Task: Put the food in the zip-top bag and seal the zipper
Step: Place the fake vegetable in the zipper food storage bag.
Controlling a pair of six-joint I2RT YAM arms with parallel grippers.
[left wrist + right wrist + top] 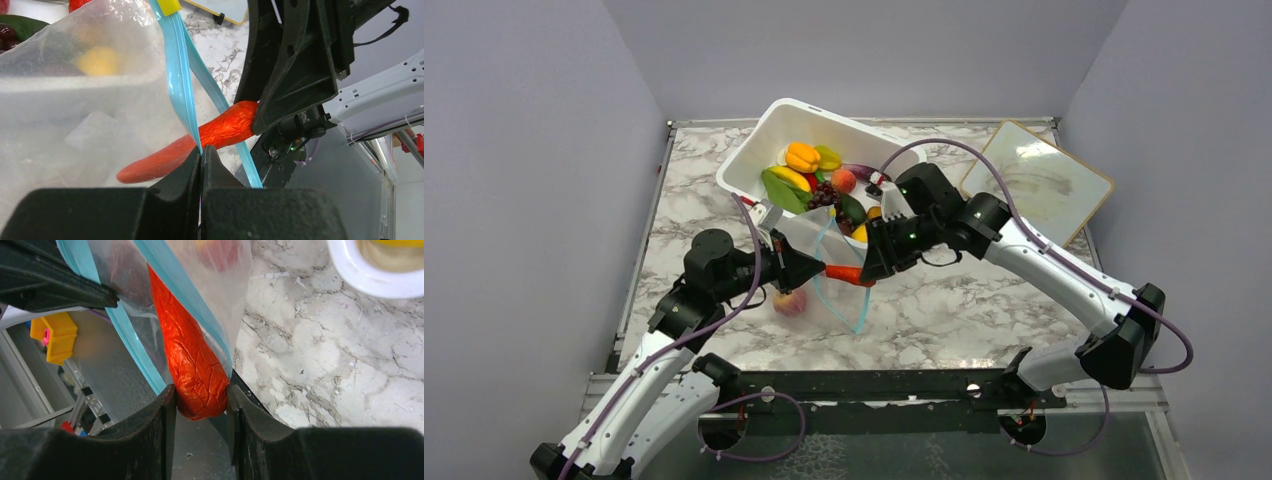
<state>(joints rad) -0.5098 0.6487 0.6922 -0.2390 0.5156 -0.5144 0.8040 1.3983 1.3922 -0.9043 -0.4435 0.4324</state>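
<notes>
STAGE: loading, partly done | LEFT: left gripper (201,156) jaws clenched on zipper (178,75), holding zip-top bag (799,232) mouth open | RIGHT: right gripper (200,399) jaws grasping carrot (192,355), tip through the mouth | DONE: one round pinkish fruit (790,301) bagged | PENDING: remaining food (804,158) in white tub (746,165), sealing

The mouth of the zip-top bag (802,238) gapes open — the carrot (192,370) has room in it, its thick end pinched by the fingers (155,430) of the right gripper (200,396), and the left gripper (201,155) clamps the zipper (180,85) just beside. The white tub (749,160) crowds close behind. Bare desk (964,310) lies open nearer the bases — a board (1039,185) occupies the far right corner.
</notes>
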